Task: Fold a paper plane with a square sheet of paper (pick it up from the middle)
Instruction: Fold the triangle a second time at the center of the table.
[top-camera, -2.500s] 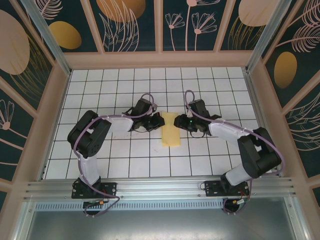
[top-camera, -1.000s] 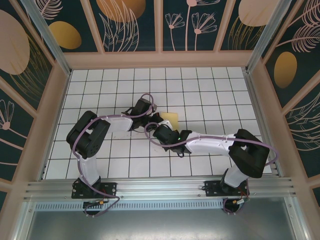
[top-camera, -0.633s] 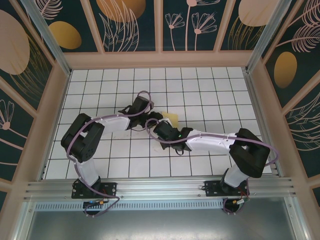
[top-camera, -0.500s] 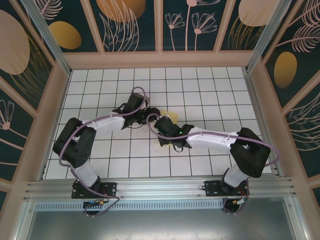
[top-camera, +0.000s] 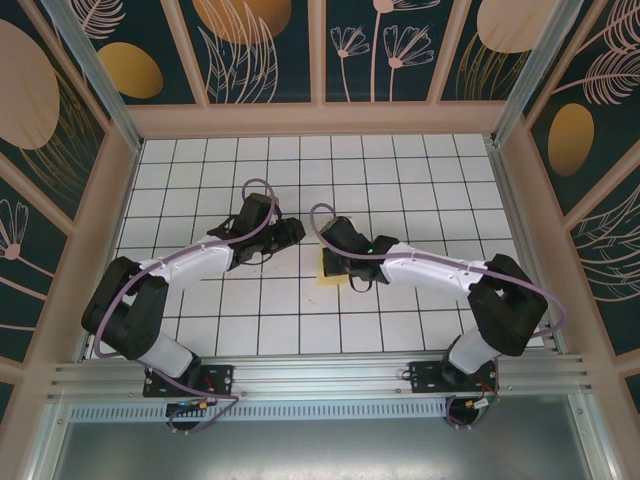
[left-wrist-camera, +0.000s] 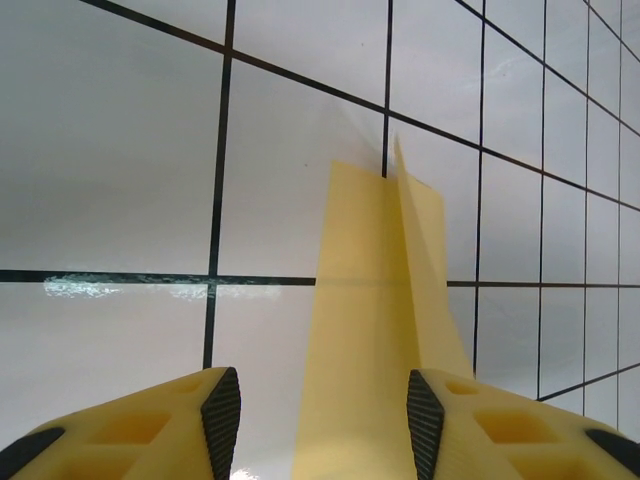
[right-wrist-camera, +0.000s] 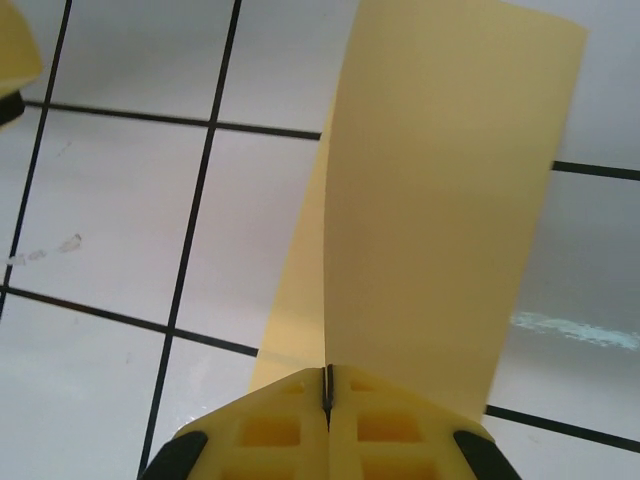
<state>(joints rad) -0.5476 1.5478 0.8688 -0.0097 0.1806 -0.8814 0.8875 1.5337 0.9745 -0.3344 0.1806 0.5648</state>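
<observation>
Yellow and folded, the square sheet of paper (right-wrist-camera: 440, 200) is pinched in your right gripper (right-wrist-camera: 327, 385); your left gripper (left-wrist-camera: 325, 405) stands spread, nothing between its fingers.

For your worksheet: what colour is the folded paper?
Plain pale yellow; the paper shows best in the right wrist view.

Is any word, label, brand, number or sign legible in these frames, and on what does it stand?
None can be read in any view.
The yellow paper is blank.
The table carries only black grid lines.
The wall panels show plant patterns, no writing.
</observation>
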